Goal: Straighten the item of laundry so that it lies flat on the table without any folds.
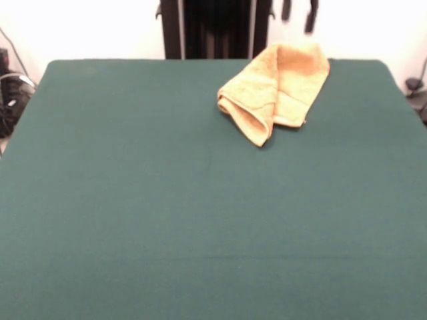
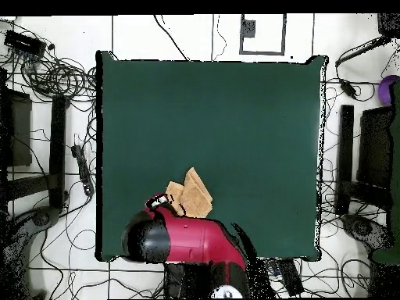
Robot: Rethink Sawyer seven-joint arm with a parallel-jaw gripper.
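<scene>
Your small mustard-orange terry towel (image 1: 277, 87) lies folded at the green cloth-covered table (image 1: 167, 213)'s robot-side edge — gripper fingers open.

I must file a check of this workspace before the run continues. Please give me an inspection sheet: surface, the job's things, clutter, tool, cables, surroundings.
Surface: large rectangular table covered in plain dark green cloth; cloth looks smooth.
Job's things: small mustard-orange terry towel, folded over itself in layers, lying near the table edge on the robot's side; not flat.
Clutter: nothing seen on the table besides the towel.
Tool: dark tips hang at the top edge of the front view, clear of the towel; open.
Arm: red and black arm reaches over the table edge beside the towel in the overhead view.
Cables: many loose black cables on the floor around the table.
Surroundings: white tiled floor, dark stands at both sides.
</scene>
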